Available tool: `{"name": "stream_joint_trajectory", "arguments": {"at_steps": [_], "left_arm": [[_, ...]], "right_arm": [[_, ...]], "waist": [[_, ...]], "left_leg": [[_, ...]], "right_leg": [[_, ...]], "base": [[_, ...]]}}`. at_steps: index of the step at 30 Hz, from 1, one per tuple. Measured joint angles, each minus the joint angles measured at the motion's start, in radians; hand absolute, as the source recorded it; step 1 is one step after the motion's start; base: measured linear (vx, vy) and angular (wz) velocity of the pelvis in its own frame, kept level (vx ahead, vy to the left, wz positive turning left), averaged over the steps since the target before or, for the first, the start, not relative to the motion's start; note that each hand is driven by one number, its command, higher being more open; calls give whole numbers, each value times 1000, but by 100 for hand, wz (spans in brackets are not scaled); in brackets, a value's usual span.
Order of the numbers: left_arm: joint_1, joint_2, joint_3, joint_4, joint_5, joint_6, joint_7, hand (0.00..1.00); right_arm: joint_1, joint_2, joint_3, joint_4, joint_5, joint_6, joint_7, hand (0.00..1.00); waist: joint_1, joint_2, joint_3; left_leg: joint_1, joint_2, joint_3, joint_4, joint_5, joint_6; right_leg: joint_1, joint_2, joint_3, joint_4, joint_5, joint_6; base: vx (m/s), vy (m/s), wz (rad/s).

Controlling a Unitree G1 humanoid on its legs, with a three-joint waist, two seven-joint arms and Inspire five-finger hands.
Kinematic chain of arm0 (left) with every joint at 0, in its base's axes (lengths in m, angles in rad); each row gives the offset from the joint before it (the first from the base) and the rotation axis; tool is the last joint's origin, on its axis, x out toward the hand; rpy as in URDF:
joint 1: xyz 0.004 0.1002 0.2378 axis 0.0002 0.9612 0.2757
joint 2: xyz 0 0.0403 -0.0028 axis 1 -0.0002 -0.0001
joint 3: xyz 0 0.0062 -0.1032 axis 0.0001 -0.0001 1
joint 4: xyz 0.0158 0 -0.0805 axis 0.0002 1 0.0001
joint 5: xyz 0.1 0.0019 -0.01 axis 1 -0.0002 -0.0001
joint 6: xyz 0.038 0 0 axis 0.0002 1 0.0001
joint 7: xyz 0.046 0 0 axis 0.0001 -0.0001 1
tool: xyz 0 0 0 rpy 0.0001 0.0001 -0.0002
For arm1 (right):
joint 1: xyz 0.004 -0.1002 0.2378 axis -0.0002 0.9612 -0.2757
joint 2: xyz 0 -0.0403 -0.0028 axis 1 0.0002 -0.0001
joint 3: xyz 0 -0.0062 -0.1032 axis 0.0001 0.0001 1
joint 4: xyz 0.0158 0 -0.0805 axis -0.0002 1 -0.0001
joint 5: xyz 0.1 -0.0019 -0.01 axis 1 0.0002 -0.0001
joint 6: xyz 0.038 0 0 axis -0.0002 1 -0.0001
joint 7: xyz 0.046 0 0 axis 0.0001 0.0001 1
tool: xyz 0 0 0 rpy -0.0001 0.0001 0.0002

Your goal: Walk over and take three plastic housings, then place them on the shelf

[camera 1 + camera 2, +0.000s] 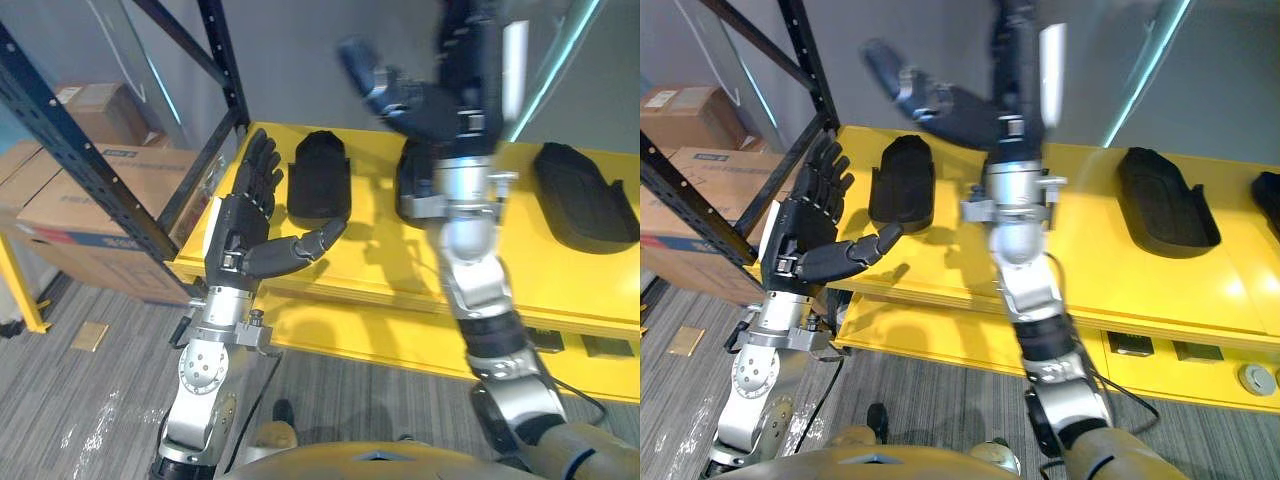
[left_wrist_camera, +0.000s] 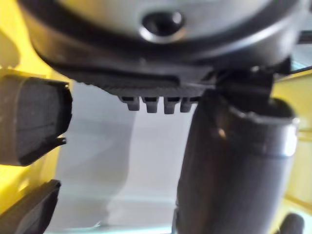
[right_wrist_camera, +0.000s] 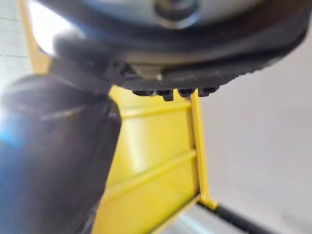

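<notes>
Plainly, none of the black plastic housings is in either hand; they lie flat on the yellow shelf [image 1: 370, 255], spaced apart in a row from left to right. The left housing [image 1: 320, 175] sits near the shelf's left end. The middle housing [image 1: 408, 195] is largely hidden behind the right forearm, and the right housing [image 1: 585, 195] lies well apart on the right. A fourth housing [image 1: 1270, 200] is cut off at the right edge of the right eye view. The left hand [image 1: 245, 235] is held up at the shelf's near left corner, spread wide with its fingers straight and pointing to the far side. Its thumb reaches right, just near of the left housing, and the hand grips nothing. The right hand [image 1: 425, 105] is raised above the middle of the shelf, blurred, with the thumb splayed to the left and the fingers running straight up out of the frame. It too is spread and empty, and its own wrist view shows bare yellow framing and grey wall past it. Left of the shelf stands a dark blue rack upright [image 1: 90, 170] with cardboard boxes [image 1: 95, 215] behind it, on a grey floor [image 1: 80, 420].
</notes>
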Motion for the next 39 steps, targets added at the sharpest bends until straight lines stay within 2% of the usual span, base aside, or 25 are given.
{"name": "stream_joint_trajectory", "arguments": {"at_steps": [2, 4, 7, 11, 12, 14, 17, 20, 23, 24, 25, 27, 29, 33, 39], "left_arm": [[2, 6, -5, 18, 1, 12, 7, 100], [7, 6, -5, 24, 1, 19, 27, 100], [8, 3, -4, 24, 4, 21, 49, 100], [6, -10, -1, 24, 10, 58, 105, 100], [6, -14, -1, 24, 10, 59, 113, 100], [5, -23, -1, 24, 10, 58, 142, 100], [4, -28, -11, 24, 10, 58, 179, 100], [-8, -27, -16, 25, 10, 57, 215, 100], [-51, -25, -16, 65, 10, 54, 265, 100], [-63, -24, -15, 68, 10, 54, 277, 100], [-80, -23, -15, 74, 11, 53, 291, 100], [-99, -19, -25, 76, 12, 53, 310, 100], [-129, 3, -48, 79, 38, 51, 326, 100], [-199, 16, -61, 122, 89, 49, 332, 100], [-244, 44, -83, 143, 90, 49, 337, 100]], "right_arm": [[122, -33, -136, -60, 0, 3, -10, 100], [285, -38, -280, -89, 5, 11, -37, 100], [466, -5, -392, -116, 59, 34, -57, 100], [704, 124, -442, -119, 89, 64, -64, 100], [736, 146, -441, -119, 87, 65, -69, 100], [823, 211, -427, -85, 34, 69, -103, 100], [883, 230, -401, 74, -87, 69, -116, 100], [879, 229, -365, 291, -120, 69, -114, 100], [853, 227, -332, 605, -158, 69, -114, 100], [844, 227, -325, 644, -157, 69, -114, 100], [834, 227, -317, 701, -152, 69, -114, 100], [813, 225, -301, 796, -111, 71, -110, 100], [778, 225, -298, 903, -50, 77, -99, 100], [724, 212, -296, 1035, 56, 102, -32, 100], [660, 206, -272, 1107, 125, 114, 30, 100]], "waist": [[-17, -2, -6], [-59, 2, -10], [-108, 14, -20], [-164, 15, -20], [-168, 15, -20], [-191, 14, -17], [-200, 10, 2], [-205, 12, 27], [-197, 35, 59], [-194, 46, 68], [-190, 37, 90], [-189, 45, 100], [-188, 30, 127], [-186, 10, 171], [-180, 23, 211]], "left_leg": [[0, 1, 28, 0, -6, 1], [0, 2, 67, 0, -16, -2], [1, 6, 114, 0, -28, -7], [25, 32, 179, 6, -52, -23], [24, 36, 186, 11, -56, -27], [8, 46, 202, 26, -67, -26], [-7, 53, 218, 35, -74, -24], [-26, 55, 217, 47, -75, -21], [-61, 60, 200, 70, -78, -23], [-65, 62, 198, 79, -79, -24], [-74, 65, 195, 89, -81, -25], [-92, 71, 185, 110, -89, -24], [-111, 80, 175, 144, -105, -25], [-152, 92, 149, 205, -130, -24], [-200, 108, 135, 276, -167, -22]], "right_leg": [[-22, 0, 27, 1, 2, -1], [-51, 0, 68, 4, 5, -2], [-82, 5, 121, 9, 13, 3], [-105, 32, 183, 19, 9, -5], [-110, 35, 191, 22, 7, -8], [-140, 43, 212, 38, -1, -19], [-166, 49, 231, 44, -5, -23], [-185, 48, 234, 55, -5, -24], [-204, 47, 225, 64, -3, -21], [-205, 47, 225, 71, -3, -22], [-206, 47, 224, 74, -6, -22], [-217, 47, 220, 88, -17, -23], [-226, 47, 216, 109, -31, -23], [-239, 45, 203, 131, -46, -21], [-262, 47, 202, 157, -59, -26]], "base": [[29, 18, -42], [41, 22, -46], [74, 11, -49], [55, -18, -48], [18, -27, -36], [-1, -22, -24], [-15, -13, -17], [0, 0, 0], [6, 1, 13], [12, -9, 13], [-1, -10, 7], [-14, -18, 10], [-5, -18, 10], [2, -11, 14], [20, 2, 4]]}}
